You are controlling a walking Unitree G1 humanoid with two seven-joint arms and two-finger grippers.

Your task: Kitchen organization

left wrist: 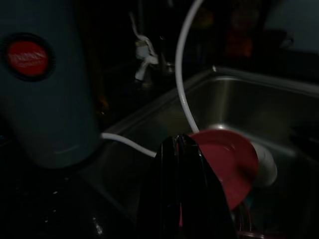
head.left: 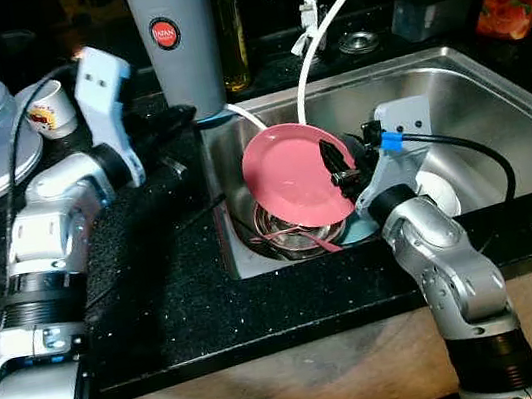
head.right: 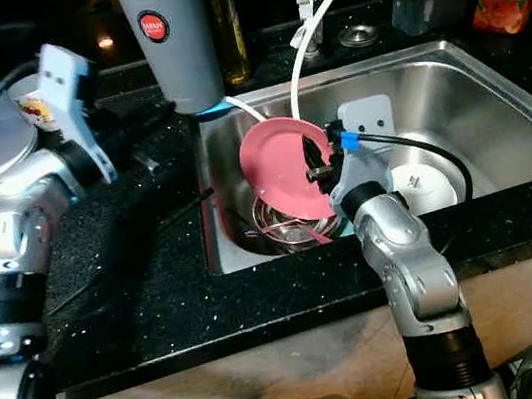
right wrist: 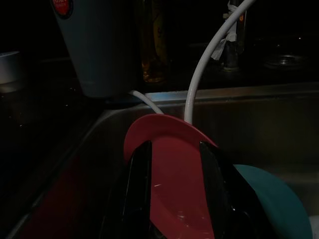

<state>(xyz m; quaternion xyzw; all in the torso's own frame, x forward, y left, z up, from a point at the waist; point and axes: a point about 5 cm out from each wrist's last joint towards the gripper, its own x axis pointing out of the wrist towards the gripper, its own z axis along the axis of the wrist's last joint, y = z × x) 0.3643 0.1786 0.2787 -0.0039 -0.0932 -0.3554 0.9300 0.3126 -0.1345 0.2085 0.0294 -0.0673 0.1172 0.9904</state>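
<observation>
Right gripper (head.left: pixel 341 163) grips pink plate (head.left: pixel 288 176); dishes beneath seem half hidden

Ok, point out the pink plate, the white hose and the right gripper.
pink plate (head.left: pixel 286 164), left eye view, plate's face.
white hose (head.left: pixel 309 54), left eye view, mid-curve.
right gripper (right wrist: pixel 175 186), right wrist view, between fingertips gripping the plate.

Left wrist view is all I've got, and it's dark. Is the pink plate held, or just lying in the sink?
Observer: Held. The right gripper is shut on the pink plate, which stands tilted on edge above the sink.
Operator: What's under it?
Observer: A metal bowl, with a white dish beside it on the sink floor.
Operator: My gripper?
Observer: The left gripper is over the black counter, beside the grey cylinder, at the sink's left rim.
</observation>
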